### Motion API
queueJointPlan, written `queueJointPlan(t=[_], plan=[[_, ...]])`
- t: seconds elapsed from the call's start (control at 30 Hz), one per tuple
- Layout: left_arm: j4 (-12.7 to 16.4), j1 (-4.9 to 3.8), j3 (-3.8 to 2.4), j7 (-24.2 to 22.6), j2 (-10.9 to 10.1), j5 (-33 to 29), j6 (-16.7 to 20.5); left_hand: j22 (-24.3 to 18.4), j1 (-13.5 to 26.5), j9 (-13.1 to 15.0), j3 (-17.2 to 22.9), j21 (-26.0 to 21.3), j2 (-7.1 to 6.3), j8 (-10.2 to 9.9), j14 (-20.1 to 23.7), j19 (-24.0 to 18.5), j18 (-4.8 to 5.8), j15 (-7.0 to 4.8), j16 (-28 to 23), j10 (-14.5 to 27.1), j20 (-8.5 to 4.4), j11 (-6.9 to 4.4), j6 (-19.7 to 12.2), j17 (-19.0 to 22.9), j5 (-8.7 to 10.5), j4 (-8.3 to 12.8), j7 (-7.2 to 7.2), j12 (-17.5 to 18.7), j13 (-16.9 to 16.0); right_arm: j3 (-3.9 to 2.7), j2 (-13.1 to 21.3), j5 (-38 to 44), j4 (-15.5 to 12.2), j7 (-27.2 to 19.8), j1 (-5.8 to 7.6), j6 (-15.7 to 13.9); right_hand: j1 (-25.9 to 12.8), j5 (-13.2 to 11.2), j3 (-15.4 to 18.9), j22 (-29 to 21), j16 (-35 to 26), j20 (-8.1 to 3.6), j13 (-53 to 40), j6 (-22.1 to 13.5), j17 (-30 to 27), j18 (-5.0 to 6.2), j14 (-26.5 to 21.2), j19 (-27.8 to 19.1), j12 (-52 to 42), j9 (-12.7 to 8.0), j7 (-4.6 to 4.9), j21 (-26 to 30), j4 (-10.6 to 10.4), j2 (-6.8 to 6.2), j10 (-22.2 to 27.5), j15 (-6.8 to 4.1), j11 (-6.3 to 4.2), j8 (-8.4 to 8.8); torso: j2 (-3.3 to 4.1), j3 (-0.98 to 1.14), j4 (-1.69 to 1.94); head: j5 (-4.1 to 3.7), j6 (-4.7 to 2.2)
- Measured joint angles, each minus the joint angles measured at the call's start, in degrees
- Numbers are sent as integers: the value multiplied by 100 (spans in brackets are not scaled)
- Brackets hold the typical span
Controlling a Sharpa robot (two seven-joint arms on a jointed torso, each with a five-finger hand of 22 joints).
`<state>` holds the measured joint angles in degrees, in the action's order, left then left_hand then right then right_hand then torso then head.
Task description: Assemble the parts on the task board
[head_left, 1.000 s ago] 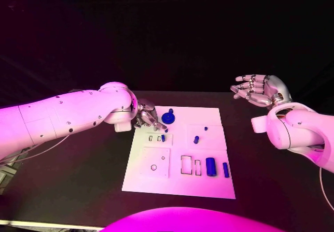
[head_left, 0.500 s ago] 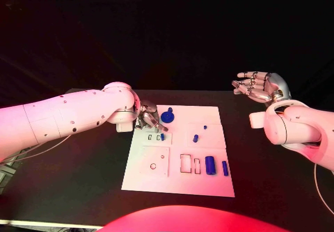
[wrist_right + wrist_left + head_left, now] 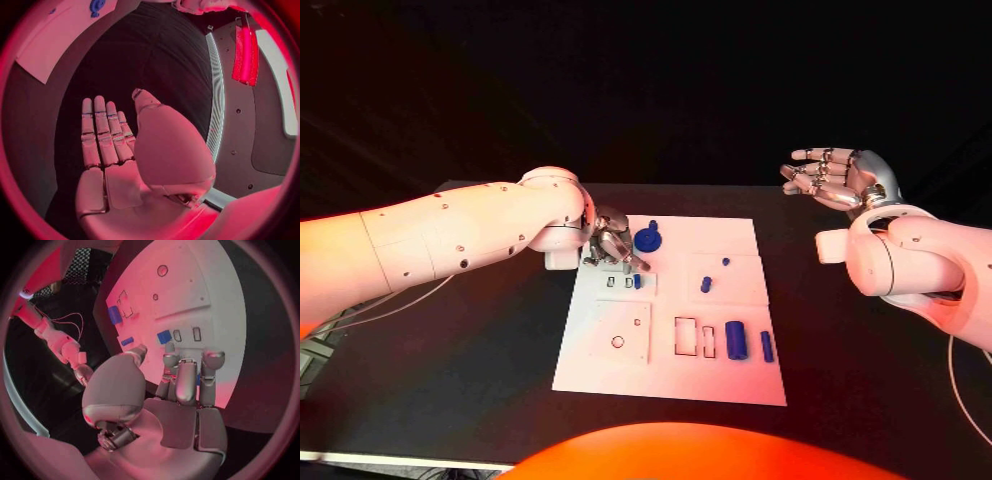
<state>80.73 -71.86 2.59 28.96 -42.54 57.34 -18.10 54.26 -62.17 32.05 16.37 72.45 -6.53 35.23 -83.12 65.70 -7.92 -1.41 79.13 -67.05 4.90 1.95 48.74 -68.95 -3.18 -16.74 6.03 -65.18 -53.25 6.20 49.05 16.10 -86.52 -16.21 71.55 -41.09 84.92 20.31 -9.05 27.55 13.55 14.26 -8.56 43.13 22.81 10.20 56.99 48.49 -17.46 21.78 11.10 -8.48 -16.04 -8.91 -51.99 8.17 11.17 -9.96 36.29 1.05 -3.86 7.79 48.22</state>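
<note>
Left hand fingers bunched over task board corner, beside round blue part; right hand spread, well apart.

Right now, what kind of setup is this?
Likely a robotics lab test bench: a black table holding a white task board with small blue parts, and the left hand over the board's far corner, the right hand raised, holding nothing.

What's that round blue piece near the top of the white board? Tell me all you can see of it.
The round blue piece is a small disc with what looks like a stub rising from it, plastic-looking and solid blue. It sits at the far left part of the task board, just beside the left hand. The fingers are not touching it.
</note>
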Motion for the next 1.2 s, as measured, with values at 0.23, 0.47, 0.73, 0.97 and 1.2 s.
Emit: queueJointPlan(t=[0.23, 0.47, 0.73, 0.97, 1.2], plan=[[-138, 13, 6, 2, 88, -30, -22, 8, -23, 0, 0, 0, 23, 0, 0, 0, 0, 0, 0, 0, 0, 0, 0, 7, 0, 0, 0, 0, 5, 0, -4, -13, 0, 35, 0, 15, 0, 0, 0, -9, -23, 0, 8, 0, -6, 0, 0, 0, 0, 0, 0, 0, 0, 0, 0, 0, 0, 0, 0, 0, -2, -10, 13], [-217, 52, 28, 4, 168, -51, -36, 7, -23, 7, 0, 0, 23, 0, 13, 0, 0, -13, 0, 0, 0, 0, 0, 18, 0, 0, 0, 0, 13, 2, -17, -16, 13, 93, 0, 57, 0, 0, -32, -50, -55, 0, 51, -17, -39, 0, 0, 0, 22, -14, 17, 23, 0, 0, 0, 0, 0, 0, 1, 1, 3, -20, 29], [-259, 71, 39, 6, 205, -66, -50, 8, -38, 12, 0, 0, 38, 0, 21, 0, 0, -21, 0, 0, 0, 0, 0, 18, 0, 0, 0, 0, 12, 4, -27, -15, 27, 149, 0, 93, 0, 0, -32, -67, -55, 13, 68, -17, -48, 0, 0, 13, 22, -20, 17, 23, 0, 0, -1, 0, -1, 0, 1, 7, 4, -26, 46], [-263, 76, 44, 10, 214, -70, -91, 12, -174, 47, 0, 0, 38, 28, 21, 1, 0, -21, -23, 0, 0, 0, -41, 22, 0, 0, 0, 0, 12, 6, -34, -15, 37, 183, 0, 107, 0, -16, -41, -73, -77, 20, 76, -17, -53, 0, 0, 21, 22, -20, 17, 43, 9, 0, -1, 0, -1, 0, -2, 7, 8, -32, 55], [-286, 78, 49, 17, 225, -70, -159, 18, -220, 60, 0, 0, 39, 28, 21, 1, -1, -21, -23, 41, 0, 0, -41, 22, 0, 0, 0, 0, 9, 9, -41, -14, 49, 202, 0, 118, 0, -22, -48, -73, -77, 20, 76, -17, -53, -1, 16, 21, 22, -25, 17, 43, 16, 0, -1, 15, -1, 0, -2, 8, 8, -33, 60]])
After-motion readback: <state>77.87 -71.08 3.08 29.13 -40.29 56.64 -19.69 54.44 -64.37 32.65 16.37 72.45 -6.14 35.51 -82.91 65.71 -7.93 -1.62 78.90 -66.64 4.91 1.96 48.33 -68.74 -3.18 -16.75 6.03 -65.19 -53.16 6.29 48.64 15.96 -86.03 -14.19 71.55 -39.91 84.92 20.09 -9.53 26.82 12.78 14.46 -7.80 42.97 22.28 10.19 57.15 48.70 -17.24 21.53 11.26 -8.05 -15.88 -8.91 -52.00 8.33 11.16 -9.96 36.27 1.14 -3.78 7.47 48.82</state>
